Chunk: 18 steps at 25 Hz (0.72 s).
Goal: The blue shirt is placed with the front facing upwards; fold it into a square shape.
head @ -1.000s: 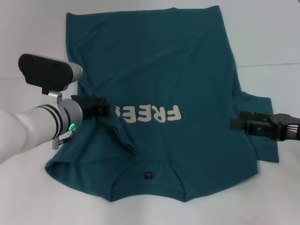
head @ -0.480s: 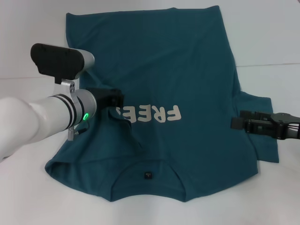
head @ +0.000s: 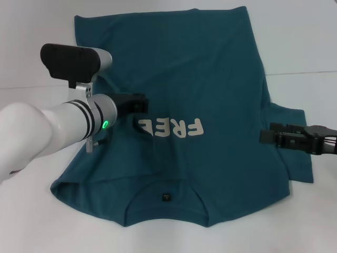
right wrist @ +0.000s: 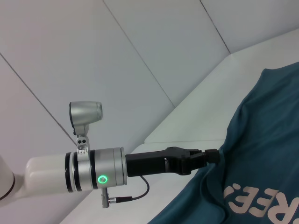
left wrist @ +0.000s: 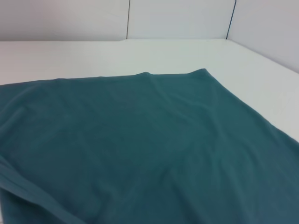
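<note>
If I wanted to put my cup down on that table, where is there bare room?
Bare white table lies left of the blue shirt, beyond the left gripper, and right of it, beyond the right gripper. The middle is crowded: the shirt covers it and both arms reach in.

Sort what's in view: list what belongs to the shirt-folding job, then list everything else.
Belongs to the job:
- blue shirt, front up
- left end effector, gripping the shirt's left sleeve side, carrying it inward
- right end effector, at the shirt's right sleeve

Everything else:
- white table; nothing else lying about
</note>
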Motion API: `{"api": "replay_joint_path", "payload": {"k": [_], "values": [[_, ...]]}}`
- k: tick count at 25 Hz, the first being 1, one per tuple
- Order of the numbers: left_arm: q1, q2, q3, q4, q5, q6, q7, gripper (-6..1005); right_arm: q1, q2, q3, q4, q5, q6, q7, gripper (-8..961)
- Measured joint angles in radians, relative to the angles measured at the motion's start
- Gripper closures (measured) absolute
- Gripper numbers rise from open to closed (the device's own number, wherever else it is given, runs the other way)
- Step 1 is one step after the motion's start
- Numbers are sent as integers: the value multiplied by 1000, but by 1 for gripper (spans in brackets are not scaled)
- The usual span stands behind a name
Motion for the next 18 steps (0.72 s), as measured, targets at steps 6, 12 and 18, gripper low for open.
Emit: {"api": "replay_joint_path", "payload": {"k": [6, 12, 18], "values": [[-9, 0, 55, -4, -4, -22, 1, 965, -2, -8, 0, 0, 0, -5, 20, 40], [-13, 0, 143, -5, -20, -52, 0, 963, -3, -10, 0, 0, 0, -11, 25, 39], [-16, 0, 180, 12, -55, -100, 0, 835, -6, -14, 13, 0, 0, -7, 22, 39]]}}
